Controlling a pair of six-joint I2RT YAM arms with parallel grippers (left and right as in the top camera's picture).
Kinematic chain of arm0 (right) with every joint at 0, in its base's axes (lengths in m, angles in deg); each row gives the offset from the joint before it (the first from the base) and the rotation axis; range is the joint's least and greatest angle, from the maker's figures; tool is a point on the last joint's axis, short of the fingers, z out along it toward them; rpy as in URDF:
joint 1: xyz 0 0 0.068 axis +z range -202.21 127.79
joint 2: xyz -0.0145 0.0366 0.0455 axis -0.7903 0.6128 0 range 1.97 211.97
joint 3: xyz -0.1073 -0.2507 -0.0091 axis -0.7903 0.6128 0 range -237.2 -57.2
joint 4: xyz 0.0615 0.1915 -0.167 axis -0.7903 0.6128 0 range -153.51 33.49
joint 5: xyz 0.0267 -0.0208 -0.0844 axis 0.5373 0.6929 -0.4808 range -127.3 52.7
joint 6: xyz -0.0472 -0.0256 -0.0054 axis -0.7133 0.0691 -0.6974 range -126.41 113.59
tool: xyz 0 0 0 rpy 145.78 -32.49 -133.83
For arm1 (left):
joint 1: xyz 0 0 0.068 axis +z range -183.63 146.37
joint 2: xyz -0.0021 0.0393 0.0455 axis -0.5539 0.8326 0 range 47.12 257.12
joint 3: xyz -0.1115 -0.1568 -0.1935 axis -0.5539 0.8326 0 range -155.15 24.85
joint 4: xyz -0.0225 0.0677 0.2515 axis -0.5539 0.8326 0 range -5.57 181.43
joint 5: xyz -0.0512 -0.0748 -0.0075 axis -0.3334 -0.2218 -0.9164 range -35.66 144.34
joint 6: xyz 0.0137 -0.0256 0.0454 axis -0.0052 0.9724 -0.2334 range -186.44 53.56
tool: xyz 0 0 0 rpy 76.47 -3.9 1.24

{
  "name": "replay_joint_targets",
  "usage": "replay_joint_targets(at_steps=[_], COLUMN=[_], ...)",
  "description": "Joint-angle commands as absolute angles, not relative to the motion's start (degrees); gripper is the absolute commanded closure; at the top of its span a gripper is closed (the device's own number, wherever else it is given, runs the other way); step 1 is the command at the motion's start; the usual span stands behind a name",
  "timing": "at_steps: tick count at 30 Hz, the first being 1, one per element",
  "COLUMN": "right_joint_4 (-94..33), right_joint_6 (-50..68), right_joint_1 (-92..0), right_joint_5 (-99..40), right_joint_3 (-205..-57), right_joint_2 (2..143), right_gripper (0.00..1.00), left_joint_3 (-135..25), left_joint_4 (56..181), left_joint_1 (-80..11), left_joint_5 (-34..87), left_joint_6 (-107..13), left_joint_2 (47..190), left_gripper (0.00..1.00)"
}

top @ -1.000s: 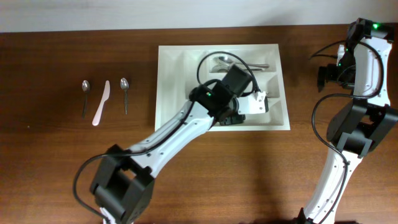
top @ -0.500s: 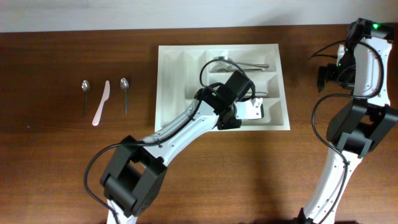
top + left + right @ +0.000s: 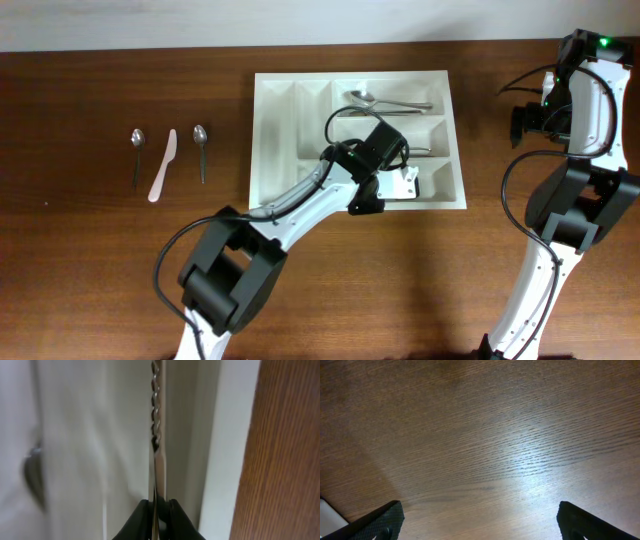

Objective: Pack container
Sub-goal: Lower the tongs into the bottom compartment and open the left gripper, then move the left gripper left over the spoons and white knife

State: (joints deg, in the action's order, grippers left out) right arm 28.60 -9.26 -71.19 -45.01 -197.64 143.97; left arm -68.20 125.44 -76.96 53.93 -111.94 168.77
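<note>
Left arm point(image 3: 300, 200) stretches over the tray point(image 3: 275, 140), left gripper point(image 3: 159, 510) pinching a utensil point(image 3: 157, 460); right arm point(image 3: 585, 100) stands folded, right gripper point(image 3: 480, 520) spread wide over table point(image 3: 495, 435).

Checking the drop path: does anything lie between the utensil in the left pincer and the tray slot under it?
Nothing visible. The left pincer pinches the thin serrated metal utensil over a bare slot of the large white plastic cutlery tray.

My overhead camera looks straight down on the brown wooden surface point(image 3: 90, 260). My left wrist camera sits close inside the white plastic compartmented tray point(image 3: 225, 435), shared with overhead; my right wrist camera faces bare wood closely.
</note>
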Motion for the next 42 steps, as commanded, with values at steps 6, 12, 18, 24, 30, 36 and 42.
replay_joint_targets(at_steps=[6, 12, 18, 24, 30, 36, 42], right_joint_4=[28.6, 28.6, 28.6, 28.6, 28.6, 28.6, 28.6], right_joint_6=[-9.2, -9.2, -9.2, -9.2, -9.2, -9.2, -9.2], right_joint_1=[-71.4, -71.4, -71.4, -71.4, -71.4, -71.4, -71.4], right_joint_5=[-45.5, -45.5, -45.5, -45.5, -45.5, -45.5, -45.5], right_joint_3=[-197.7, -197.7, -197.7, -197.7, -197.7, -197.7, -197.7], right_joint_2=[141.5, 141.5, 141.5, 141.5, 141.5, 141.5, 141.5], right_gripper=[0.01, 0.01, 0.01, 0.01, 0.01, 0.01, 0.01], left_joint_3=[-68.9, -69.9, -74.7, -83.5, -89.0, -89.0, -89.0], left_joint_4=[124.0, 121.5, 121.3, 121.7, 122.5, 133.3, 146.5], left_joint_1=[-76.8, -76.8, -76.8, -76.5, -71.9, -61.7, -54.6], left_joint_5=[54.4, 56.9, 60.1, 64.7, 80.9, 82.2, 82.0], left_joint_6=[-112.6, -112.2, -110.7, -102.7, -86.3, -79.5, -79.0], left_joint_2=[169.5, 169.5, 169.5, 168.1, 163.6, 159.6, 159.5], left_gripper=[0.65, 0.44, 0.37, 0.32, 0.01, 0.01, 0.01])
